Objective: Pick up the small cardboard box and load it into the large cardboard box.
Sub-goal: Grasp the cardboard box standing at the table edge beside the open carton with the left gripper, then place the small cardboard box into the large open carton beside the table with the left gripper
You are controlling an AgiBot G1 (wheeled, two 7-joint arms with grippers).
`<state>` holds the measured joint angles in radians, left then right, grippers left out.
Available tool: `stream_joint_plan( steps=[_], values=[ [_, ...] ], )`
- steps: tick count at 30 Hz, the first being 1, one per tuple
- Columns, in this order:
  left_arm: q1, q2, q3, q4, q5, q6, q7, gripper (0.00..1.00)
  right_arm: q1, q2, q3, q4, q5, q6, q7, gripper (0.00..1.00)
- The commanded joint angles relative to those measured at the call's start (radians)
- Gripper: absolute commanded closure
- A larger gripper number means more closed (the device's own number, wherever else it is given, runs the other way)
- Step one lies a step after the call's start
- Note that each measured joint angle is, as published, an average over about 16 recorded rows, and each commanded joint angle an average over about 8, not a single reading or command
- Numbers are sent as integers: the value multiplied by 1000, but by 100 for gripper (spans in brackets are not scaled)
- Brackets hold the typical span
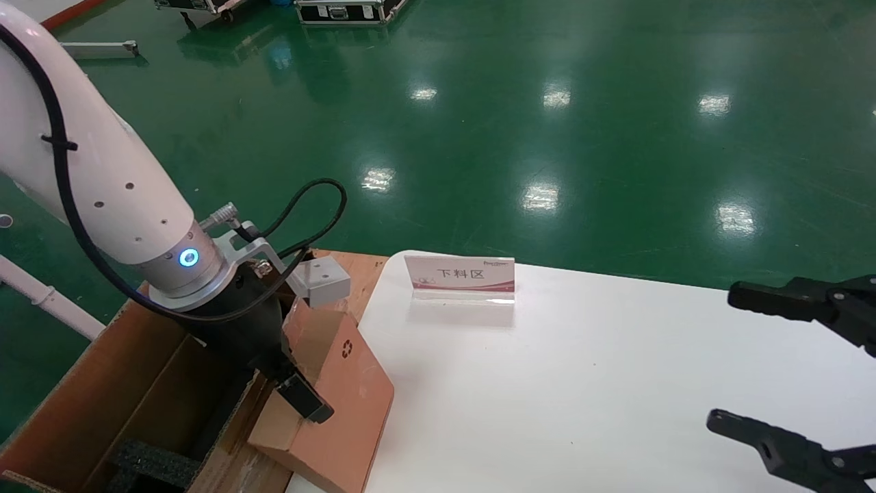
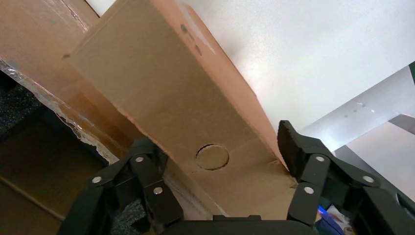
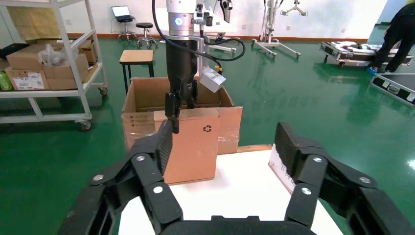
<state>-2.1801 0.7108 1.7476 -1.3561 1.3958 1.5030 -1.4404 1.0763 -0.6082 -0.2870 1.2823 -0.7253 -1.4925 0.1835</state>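
The small cardboard box [image 1: 349, 404], flat and brown with a black recycling symbol, stands tilted at the white table's left edge, beside the large cardboard box [image 1: 102, 383]. My left gripper [image 1: 301, 404] is closing on its upper edge, one finger before the near face and the other hidden behind. In the left wrist view the small box [image 2: 186, 98] fills the span between the fingers [image 2: 147, 161], above the carton's taped flap [image 2: 39, 58]. The right wrist view shows the small box [image 3: 195, 142] before the open carton [image 3: 142, 100]. My right gripper [image 1: 732, 356] is open and empty over the table's right side.
A red-and-white sign card [image 1: 460, 274] stands at the far edge of the white table [image 1: 582, 383]. Black foam [image 1: 147, 462] lies inside the large carton. A shelf rack [image 3: 49, 63] and a stool [image 3: 137, 56] stand on the green floor beyond it.
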Motion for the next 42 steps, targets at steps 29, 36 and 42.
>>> stream_joint_plan(
  steps=[29, 36, 42],
  values=[
    [-243, 1, -109, 32, -2, 25, 44, 100, 1, 0, -1, -1, 0, 0, -1, 100],
    [-436, 18, -74, 63, 45, 86, 51, 100, 1, 0, -1, -1, 1, 0, -1, 100],
    [-608, 22, 85, 73, 50, 98, 49, 100, 1, 0, -2, -1, 1, 0, -1, 100]
  ],
)
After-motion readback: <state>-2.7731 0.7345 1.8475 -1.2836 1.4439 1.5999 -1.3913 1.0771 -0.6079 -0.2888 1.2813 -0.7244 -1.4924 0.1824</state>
